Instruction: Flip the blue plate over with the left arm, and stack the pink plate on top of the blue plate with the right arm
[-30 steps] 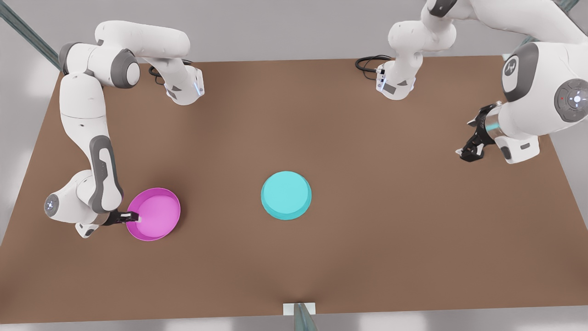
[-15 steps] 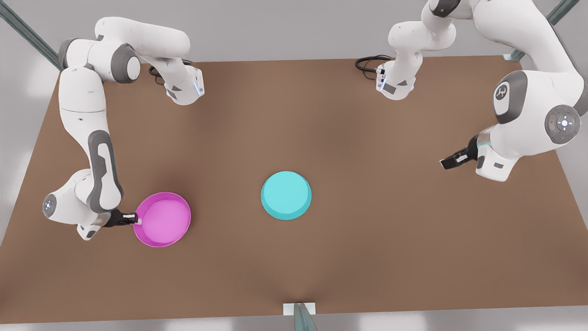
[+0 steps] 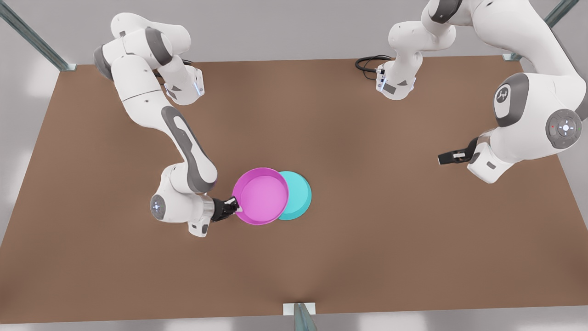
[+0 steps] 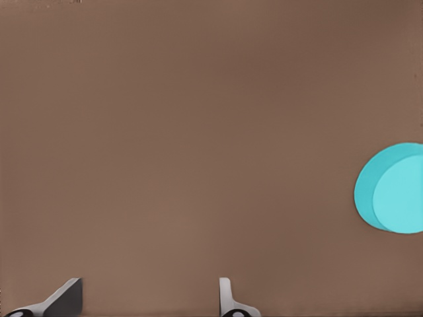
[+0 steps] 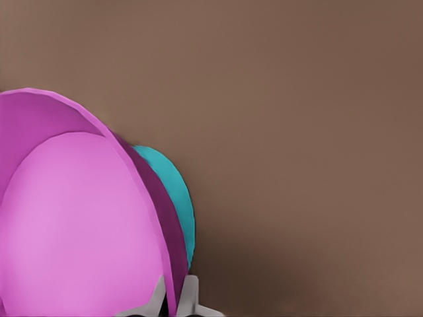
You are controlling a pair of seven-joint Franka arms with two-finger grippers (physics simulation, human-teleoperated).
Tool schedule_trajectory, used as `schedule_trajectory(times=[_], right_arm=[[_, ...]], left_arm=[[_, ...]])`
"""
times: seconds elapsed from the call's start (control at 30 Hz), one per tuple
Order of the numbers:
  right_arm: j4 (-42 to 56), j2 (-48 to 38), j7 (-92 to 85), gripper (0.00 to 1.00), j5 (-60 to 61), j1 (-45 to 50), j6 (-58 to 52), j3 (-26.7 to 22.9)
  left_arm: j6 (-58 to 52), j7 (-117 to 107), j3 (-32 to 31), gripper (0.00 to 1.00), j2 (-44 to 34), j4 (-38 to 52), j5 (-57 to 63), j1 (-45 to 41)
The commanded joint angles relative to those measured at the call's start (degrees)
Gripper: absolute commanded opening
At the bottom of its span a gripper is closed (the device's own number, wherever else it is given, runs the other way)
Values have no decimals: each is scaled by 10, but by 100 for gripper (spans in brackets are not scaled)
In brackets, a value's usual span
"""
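The blue plate (image 3: 299,196) lies at the middle of the brown table with its flat side up, and it also shows far off as the blue plate (image 4: 393,188). The pink plate (image 3: 261,195) hangs open side up over its left part in the front view, hiding that part. My right gripper (image 3: 235,207) is shut on the pink plate's rim. Close up, the pink plate (image 5: 73,224) sits in the right gripper (image 5: 173,300), with the blue plate (image 5: 177,191) behind it. My left gripper (image 3: 444,158) waits at the front view's right, and it is seen open as the left gripper (image 4: 149,304).
Both arm bases (image 3: 183,89) (image 3: 395,85) stand at the table's far edge, with a black cable (image 3: 367,64) beside one. A small bracket (image 3: 298,309) sits at the near edge of the table (image 3: 367,257). Metal posts stand at the far corners.
My right arm carried the pink plate from the front view's left to the centre, so it now overlaps the blue plate. The left arm turned its wrist and shifted slightly.
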Motion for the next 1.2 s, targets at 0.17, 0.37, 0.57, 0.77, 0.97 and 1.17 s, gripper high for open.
schedule_trajectory(times=[0.17,0.37,0.57,0.77,0.97,1.17], right_arm=[[7,28,160,21,28,48,51,1],[5,49,161,21,25,67,66,0],[-13,45,159,21,21,65,67,-1],[-31,35,155,21,21,64,62,-1],[-22,19,155,100,21,58,38,-1],[197,-78,195,100,-193,-4,-289,-46]], left_arm=[[-18,105,6,100,-6,8,2,0],[-36,106,27,100,-7,28,3,7],[-68,110,32,100,-14,29,-3,6],[-124,114,27,100,-9,43,-3,5],[-119,110,27,100,-4,45,0,5],[-124,108,30,100,-4,46,2,6]])
